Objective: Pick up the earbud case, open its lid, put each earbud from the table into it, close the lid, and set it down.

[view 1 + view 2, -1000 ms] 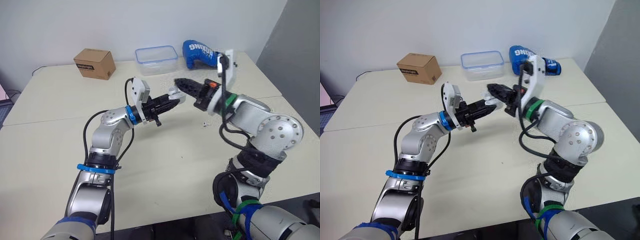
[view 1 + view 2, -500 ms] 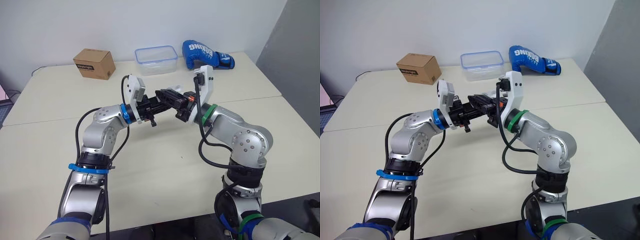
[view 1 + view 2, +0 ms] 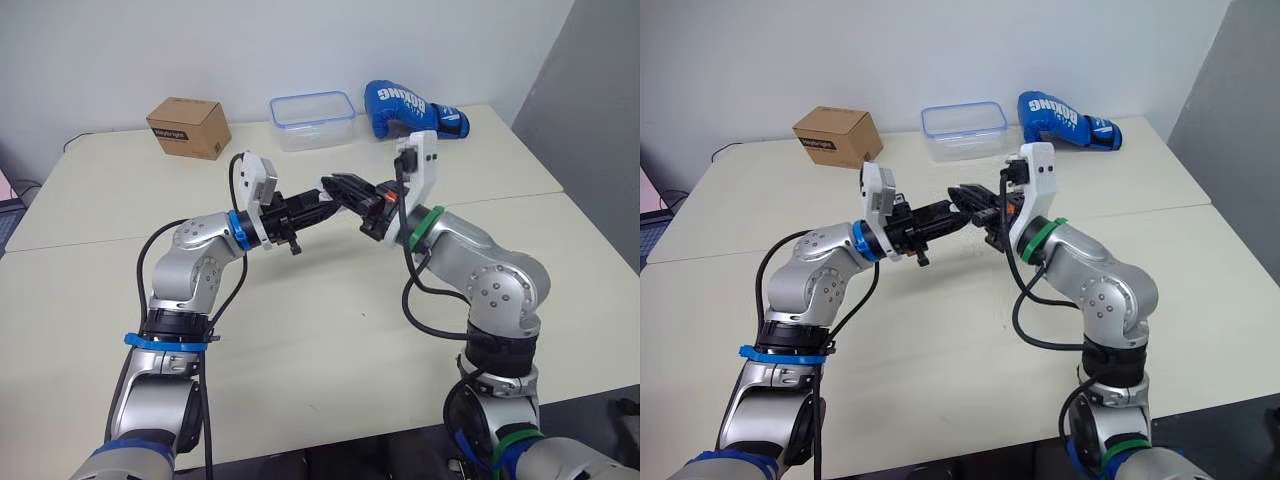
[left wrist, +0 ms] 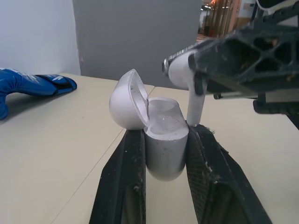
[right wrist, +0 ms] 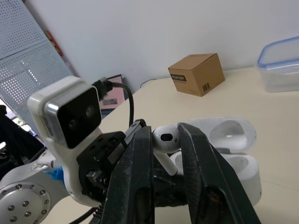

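The left gripper [image 4: 163, 133] squeezes the white earbud case [image 4: 163, 156] up in the air, lid [image 4: 127, 100] open. The right gripper [image 5: 164, 130] pinches one earbud [image 4: 183, 72], its stem at the case's rim. Below is a pale table [image 3: 330, 330] by a white wall [image 3: 250, 50]; a cardboard box [image 3: 188, 127], a clear tub [image 3: 313, 120] and a blue boxing glove [image 3: 412, 108] sit at the back.

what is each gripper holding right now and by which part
Left gripper: the open earbud case, clamped by the sides of its lower body. Right gripper: an earbud, pinched at its head, stem pointing toward the case.
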